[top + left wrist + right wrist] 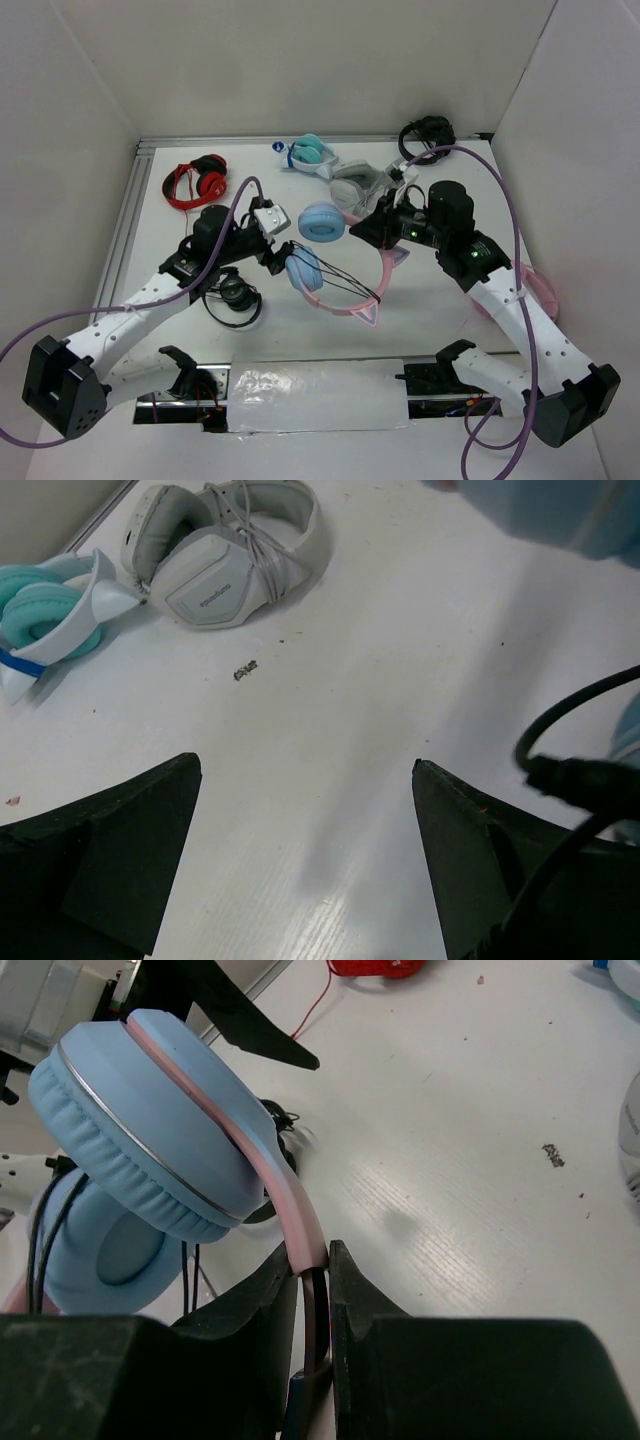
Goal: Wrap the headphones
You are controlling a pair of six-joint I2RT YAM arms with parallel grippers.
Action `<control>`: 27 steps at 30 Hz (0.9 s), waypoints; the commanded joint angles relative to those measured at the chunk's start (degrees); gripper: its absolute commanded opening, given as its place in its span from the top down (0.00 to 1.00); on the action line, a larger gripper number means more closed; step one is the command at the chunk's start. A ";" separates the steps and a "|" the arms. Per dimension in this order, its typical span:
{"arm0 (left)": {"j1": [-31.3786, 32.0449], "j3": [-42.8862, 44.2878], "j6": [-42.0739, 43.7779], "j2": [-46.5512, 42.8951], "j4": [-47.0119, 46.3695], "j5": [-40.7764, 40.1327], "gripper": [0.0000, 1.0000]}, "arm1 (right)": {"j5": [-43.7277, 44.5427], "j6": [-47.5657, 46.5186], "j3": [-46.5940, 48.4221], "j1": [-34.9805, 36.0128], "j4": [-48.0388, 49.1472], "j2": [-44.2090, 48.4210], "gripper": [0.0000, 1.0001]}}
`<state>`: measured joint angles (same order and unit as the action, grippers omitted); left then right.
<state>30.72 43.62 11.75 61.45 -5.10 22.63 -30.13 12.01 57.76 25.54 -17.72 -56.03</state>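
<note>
Headphones (150, 1130) hang clamped in the right claw (312, 1257), left claw (305, 767) spread wide.

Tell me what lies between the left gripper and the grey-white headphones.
Left wrist view: only bare table and one small dark scrap lie between the left gripper and the grey-white headphones.

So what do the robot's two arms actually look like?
The left arm and right arm match: white tubular links between chunky black joints, on black base blocks. A loose purple cable loops along each. The jaws are broad, matte black wedges, and a small green light glows at the right wrist.
</note>
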 commanded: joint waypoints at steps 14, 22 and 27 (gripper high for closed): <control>-8.04 14.39 -9.19 5.34 1.59 3.82 0.01 | 0.77 2.66 3.68 -1.54 5.76 -0.92 1.00; -11.12 9.21 -14.99 9.21 -0.08 4.96 0.01 | -1.69 3.28 8.16 -2.78 4.97 -1.89 1.00; -13.49 6.75 -17.98 11.32 -0.34 6.81 0.01 | 1.46 4.51 10.09 -3.48 3.74 -2.77 1.00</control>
<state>18.35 51.18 -2.79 72.49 -3.05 27.09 -29.32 13.74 63.64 22.65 -17.63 -58.72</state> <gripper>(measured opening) 0.993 0.214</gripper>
